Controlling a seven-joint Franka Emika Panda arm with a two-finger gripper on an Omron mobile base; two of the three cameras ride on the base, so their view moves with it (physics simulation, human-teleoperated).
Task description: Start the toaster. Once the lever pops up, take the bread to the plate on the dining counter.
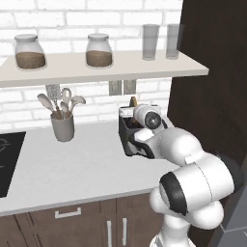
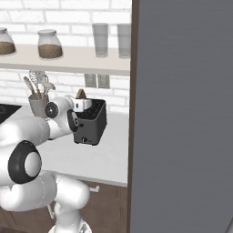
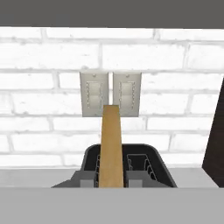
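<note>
Right at the bottom of the hand view we have the bread (image 3: 110, 146), edge-on between our fingers (image 3: 87, 179), rising up the middle of the frame past two wall outlets (image 3: 110, 94). Our gripper (image 3: 110, 180) is narrowly parted and looks clamped on the slice's flat faces. Left to right in the left base view: a utensil crock (image 1: 62, 126) at middle left, then the toaster (image 1: 129, 135) at centre. We judge the slice's long axis runs straight out along the fingers, its lower end just over the toaster's slot, so a clean push into the slot along that axis comes next.
</note>
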